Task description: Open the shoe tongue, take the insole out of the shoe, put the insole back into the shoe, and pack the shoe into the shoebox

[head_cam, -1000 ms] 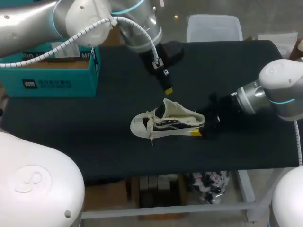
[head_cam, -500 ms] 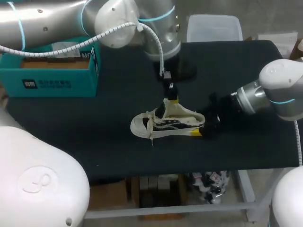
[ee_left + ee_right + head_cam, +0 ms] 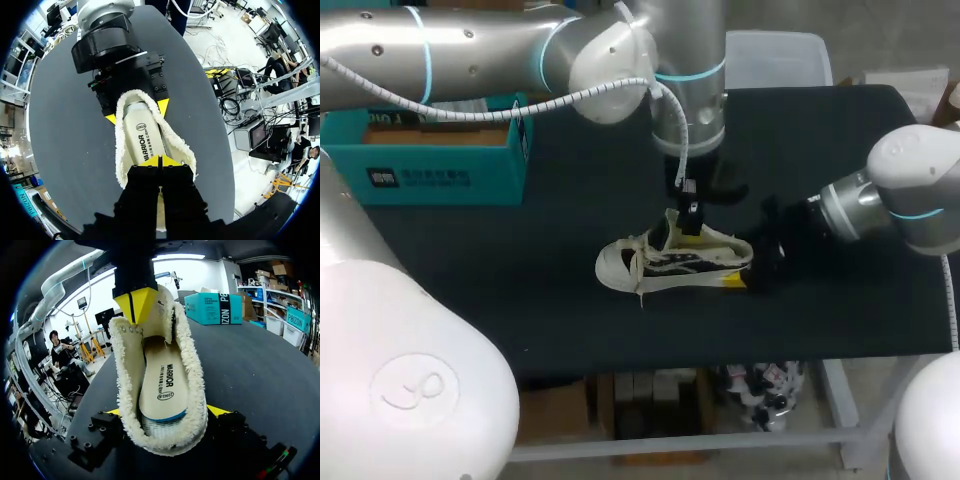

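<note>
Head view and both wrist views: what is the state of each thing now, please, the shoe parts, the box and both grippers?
left gripper: shut and empty, by the tongue.
right gripper: shut on the shoe, at its heel.
shoe: upright on its sole on the table.
tongue: lifted.
insole: flat inside the shoe.
shoebox: apart from the shoe, seems open on top.

a flat black table top (image 3: 520, 300)

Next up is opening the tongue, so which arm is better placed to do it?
Left. The left gripper is at the tongue end of the shoe; the right gripper clamps the heel, steadying it.
</note>
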`<state>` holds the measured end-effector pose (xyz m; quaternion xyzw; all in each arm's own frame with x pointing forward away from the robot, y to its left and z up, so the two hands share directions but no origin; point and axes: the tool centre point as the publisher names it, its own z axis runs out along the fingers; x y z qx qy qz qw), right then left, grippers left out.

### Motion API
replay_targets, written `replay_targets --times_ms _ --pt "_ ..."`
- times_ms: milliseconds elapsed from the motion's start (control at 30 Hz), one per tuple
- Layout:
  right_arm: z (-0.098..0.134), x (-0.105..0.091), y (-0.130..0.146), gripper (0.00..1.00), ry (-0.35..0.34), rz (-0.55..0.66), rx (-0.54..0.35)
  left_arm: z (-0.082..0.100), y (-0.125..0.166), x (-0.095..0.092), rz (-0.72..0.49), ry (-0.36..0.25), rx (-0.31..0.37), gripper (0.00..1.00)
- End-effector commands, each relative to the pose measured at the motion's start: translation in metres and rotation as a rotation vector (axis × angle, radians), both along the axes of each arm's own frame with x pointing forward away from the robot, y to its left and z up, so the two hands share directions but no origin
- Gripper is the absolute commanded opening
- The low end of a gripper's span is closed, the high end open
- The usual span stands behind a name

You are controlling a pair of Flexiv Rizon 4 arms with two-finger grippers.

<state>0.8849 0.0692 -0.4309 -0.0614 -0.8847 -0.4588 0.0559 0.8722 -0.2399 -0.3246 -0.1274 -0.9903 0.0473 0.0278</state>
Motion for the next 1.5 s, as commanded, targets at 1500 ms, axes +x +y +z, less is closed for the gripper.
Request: replay_targets --times_ms 1500 --pt "-0.007 0.000 -0.005 0.00 0.003 0.003 0.004 -0.094 0.015 -0.023 0.095 0.130 0.082 0.00"
